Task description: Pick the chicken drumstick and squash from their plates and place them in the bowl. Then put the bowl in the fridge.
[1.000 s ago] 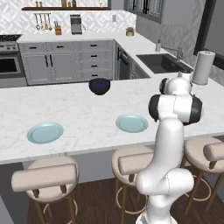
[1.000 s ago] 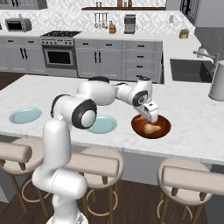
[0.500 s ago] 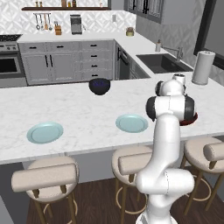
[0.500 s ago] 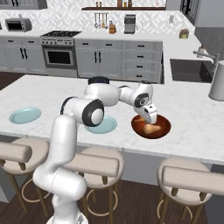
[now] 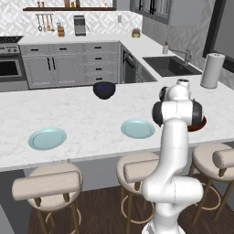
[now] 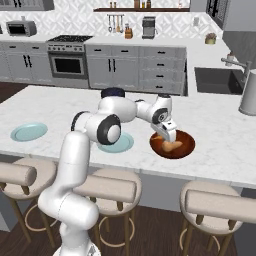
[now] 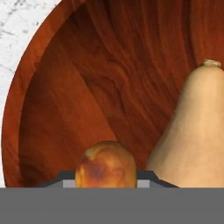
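Two plates (image 6: pixel 29 132) (image 6: pixel 116 142) bare on the counter (image 6: pixel 220 145), left of the bowl (image 6: pixel 186 146). Gripper (image 6: pixel 166 136) down inside bowl; drumstick (image 7: pixel 106 165) sits between the fingers, can't tell whether gripped or let go. Squash (image 7: pixel 197 127) lies just right, stem end pointing up-frame. Bowl sits near the counter's front edge, free counter to its right.

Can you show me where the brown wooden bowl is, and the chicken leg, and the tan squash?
Reddish-brown wooden bowl (image 6: pixel 186 148): right base view, on its right rim.
Orange-brown chicken drumstick (image 7: pixel 106 165): hand view, on its rounded meaty end.
Pale tan squash (image 7: pixel 197 127): hand view, on the middle of its body.
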